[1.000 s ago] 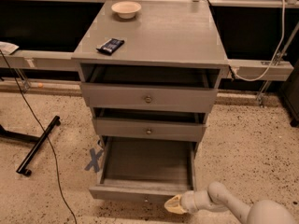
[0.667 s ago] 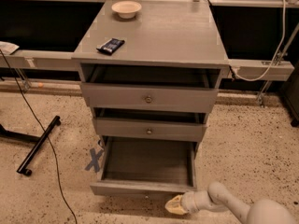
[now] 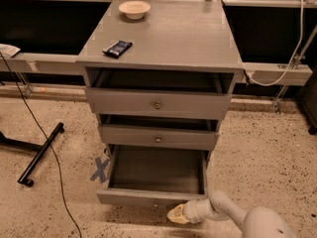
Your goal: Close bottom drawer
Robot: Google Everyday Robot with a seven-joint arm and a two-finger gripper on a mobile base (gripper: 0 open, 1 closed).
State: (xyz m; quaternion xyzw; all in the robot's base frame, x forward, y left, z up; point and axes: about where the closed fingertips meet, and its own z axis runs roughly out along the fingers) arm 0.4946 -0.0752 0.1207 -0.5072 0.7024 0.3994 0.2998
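Observation:
The grey wooden cabinet stands in the middle of the camera view with three drawers. The bottom drawer is pulled out wide and looks empty; its low front panel faces me. The middle drawer and the top drawer stick out a little. My gripper is low at the bottom centre-right, its yellowish tip touching or almost touching the right part of the bottom drawer's front panel. My white arm comes in from the lower right.
A white bowl and a dark snack packet lie on the cabinet top. A black stand leg and a thin cable cross the speckled floor at left. A blue tape X marks the floor beside the drawer.
The bottom drawer has slid in a little toward the cabinet, and my gripper has followed it, staying at its front panel.

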